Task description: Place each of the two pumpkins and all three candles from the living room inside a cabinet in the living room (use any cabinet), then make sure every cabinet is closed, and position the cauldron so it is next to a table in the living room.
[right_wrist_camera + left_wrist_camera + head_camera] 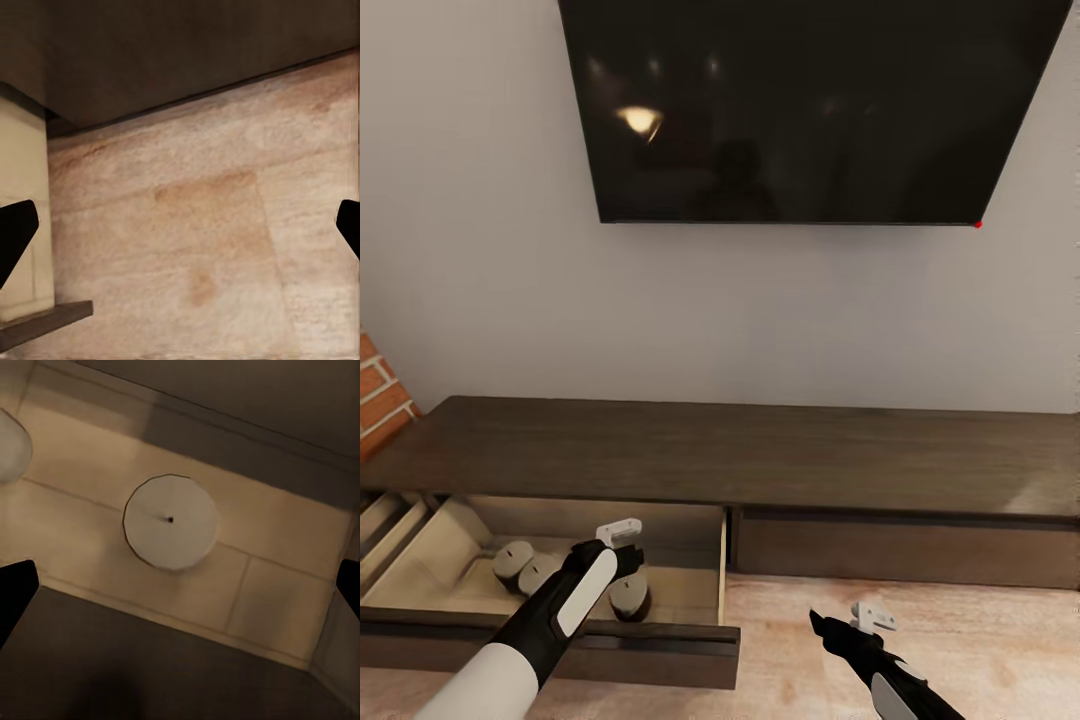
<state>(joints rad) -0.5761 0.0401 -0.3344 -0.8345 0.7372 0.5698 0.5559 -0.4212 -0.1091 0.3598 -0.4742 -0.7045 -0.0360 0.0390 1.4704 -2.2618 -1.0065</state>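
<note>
Nearest to us in the head view, our left arm, white with a black forearm, reaches over the front panel of the pulled-out drawer (560,640) of the long, low dark-brown wooden cabinet (760,455). Its left gripper (622,560) hangs above the drawer's pale beige floor; in the left wrist view its two dark fingertips (15,592) sit at opposite edges of the picture, spread wide with nothing between them. Below that claw stands a short stubby candle with a pale flat round top and a small dark wick point (171,520), apart from both fingers. In the head view this candle (630,597) shows partly behind the arm, near the drawer's front.

Our right arm sits lower, over the pale reddish wood-grain floor (920,620). The right gripper (850,620) hovers above the floor in front of the closed drawer front (905,550); in the right wrist view its fingertips (15,232) stand wide apart, holding nothing, with the open drawer's beige side wall (22,225) nearby.

Further into the drawer, two more olive-beige candles (525,567) stand just beside each other. The cabinet's bare dark top runs across the view. Behind it rises a light grey wall (480,250) with a large black television screen (810,100) mounted on it, and a red brick edge (378,395) at the far left.
</note>
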